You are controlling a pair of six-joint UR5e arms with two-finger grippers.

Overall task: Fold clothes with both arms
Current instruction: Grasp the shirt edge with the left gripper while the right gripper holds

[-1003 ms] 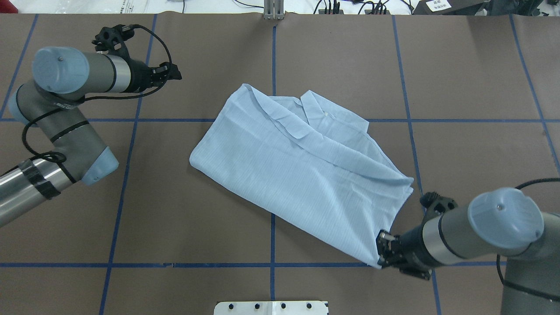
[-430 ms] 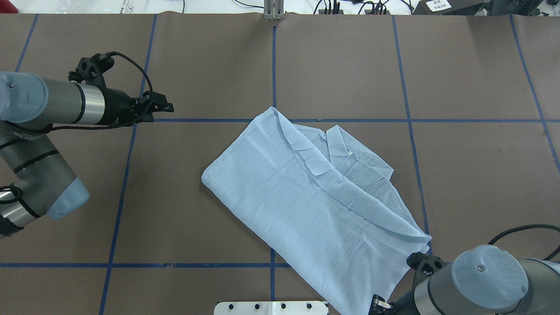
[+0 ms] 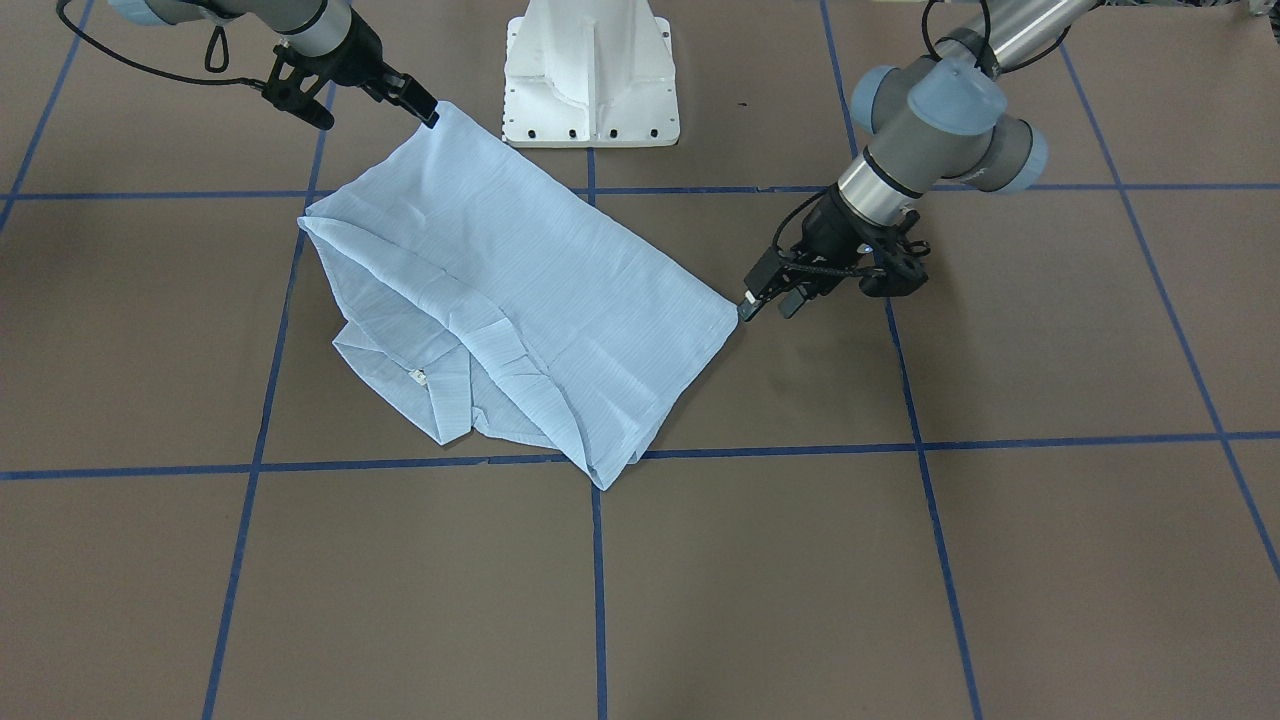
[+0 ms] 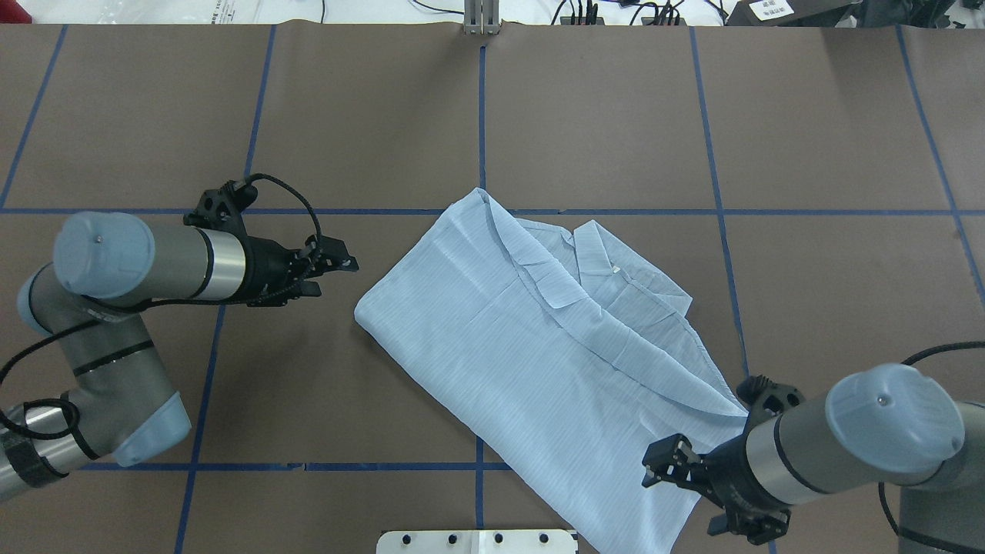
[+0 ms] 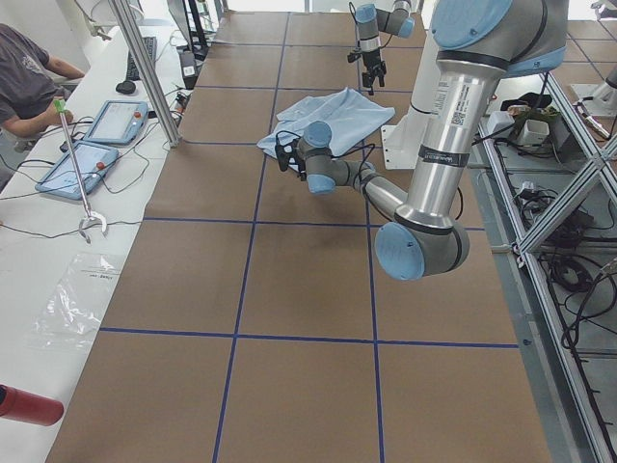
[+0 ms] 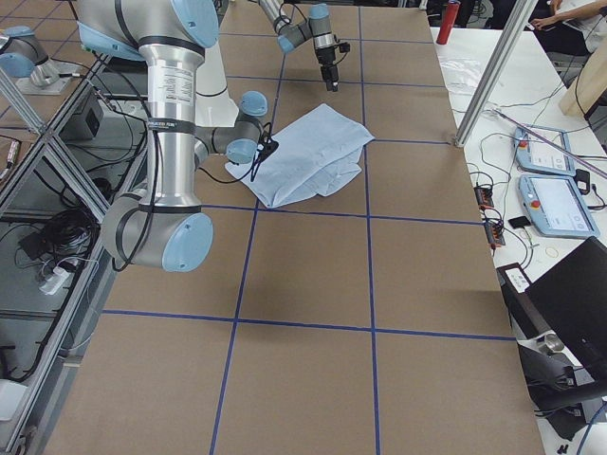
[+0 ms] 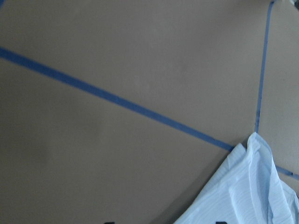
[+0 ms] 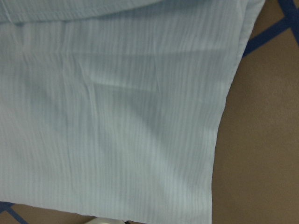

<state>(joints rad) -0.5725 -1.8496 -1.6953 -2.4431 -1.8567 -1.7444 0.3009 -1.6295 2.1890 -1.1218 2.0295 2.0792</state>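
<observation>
The light-blue shirt point(image 4: 539, 362) lies folded and flat at the table's centre, collar point(image 4: 592, 254) facing up, running diagonally toward the robot's right. My left gripper point(image 4: 338, 275) stands open just left of the shirt's left corner point(image 4: 360, 312), a short gap away; the front view shows its fingers point(image 3: 750, 298) close to that corner. In the left wrist view only the shirt's edge point(image 7: 247, 186) shows. My right gripper point(image 4: 650, 468) hovers open over the shirt's near right corner. The right wrist view is filled with flat striped cloth point(image 8: 117, 116).
The white pedestal point(image 3: 590, 70) stands at the robot's edge, right beside the shirt's near corner. Blue tape lines point(image 4: 481, 131) grid the brown table. A person point(image 5: 29, 87) sits at a side bench with tablets point(image 5: 96, 135).
The shirt was dragged toward the robot and now lies still. The right gripper has let go of the corner and risen over it. The left arm swung down to the shirt's left corner.
</observation>
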